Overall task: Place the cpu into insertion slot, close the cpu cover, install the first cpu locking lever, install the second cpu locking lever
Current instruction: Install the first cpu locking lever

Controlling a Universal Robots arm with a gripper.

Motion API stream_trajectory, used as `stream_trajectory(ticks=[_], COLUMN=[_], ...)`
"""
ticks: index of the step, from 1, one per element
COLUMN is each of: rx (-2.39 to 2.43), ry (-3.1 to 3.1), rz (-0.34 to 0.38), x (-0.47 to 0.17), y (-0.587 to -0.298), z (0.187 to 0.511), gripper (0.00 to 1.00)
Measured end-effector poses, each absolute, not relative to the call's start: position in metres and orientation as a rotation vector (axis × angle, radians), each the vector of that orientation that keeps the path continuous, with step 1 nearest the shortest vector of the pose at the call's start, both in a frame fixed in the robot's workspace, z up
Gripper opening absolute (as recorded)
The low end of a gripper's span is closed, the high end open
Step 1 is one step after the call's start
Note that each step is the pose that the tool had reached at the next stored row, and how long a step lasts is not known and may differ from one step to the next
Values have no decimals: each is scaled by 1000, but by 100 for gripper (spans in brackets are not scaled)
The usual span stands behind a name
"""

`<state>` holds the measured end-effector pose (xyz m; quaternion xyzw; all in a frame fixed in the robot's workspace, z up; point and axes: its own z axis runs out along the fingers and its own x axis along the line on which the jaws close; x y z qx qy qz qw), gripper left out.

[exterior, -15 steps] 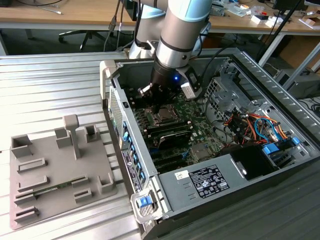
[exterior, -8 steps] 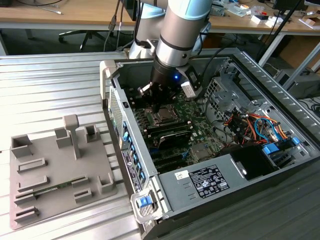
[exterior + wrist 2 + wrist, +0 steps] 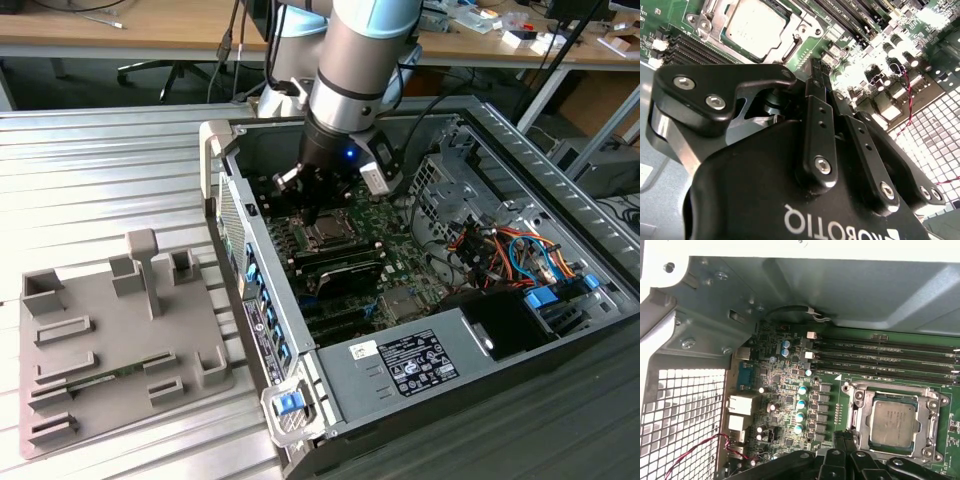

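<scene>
Cpu (image 3: pixel 892 422) already seated in insertion slot (image 3: pixel 858 416) under cpu cover (image 3: pixel 932 412) — thin, rigid, fragile, edge-hold only — gripper (image 3: pixel 815 67) jaws together, empty, just beside it.

Exterior view high, looking down, both wrist views close, sharing insertion slot (image 3: pixel 892 422)

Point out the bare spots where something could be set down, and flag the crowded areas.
Free: the ribbed metal table beyond the grey fixture tray, and the power supply top. Crowded: the motherboard around the cpu, under the gripper.
</scene>
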<state>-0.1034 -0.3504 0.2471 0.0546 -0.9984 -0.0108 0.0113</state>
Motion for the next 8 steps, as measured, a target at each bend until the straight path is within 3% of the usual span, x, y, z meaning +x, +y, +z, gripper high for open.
stream_trajectory(ticks=[8], rx=[170], ry=[-3115], rz=[-34], x=[-107], y=[-350], z=[247], gripper=[11])
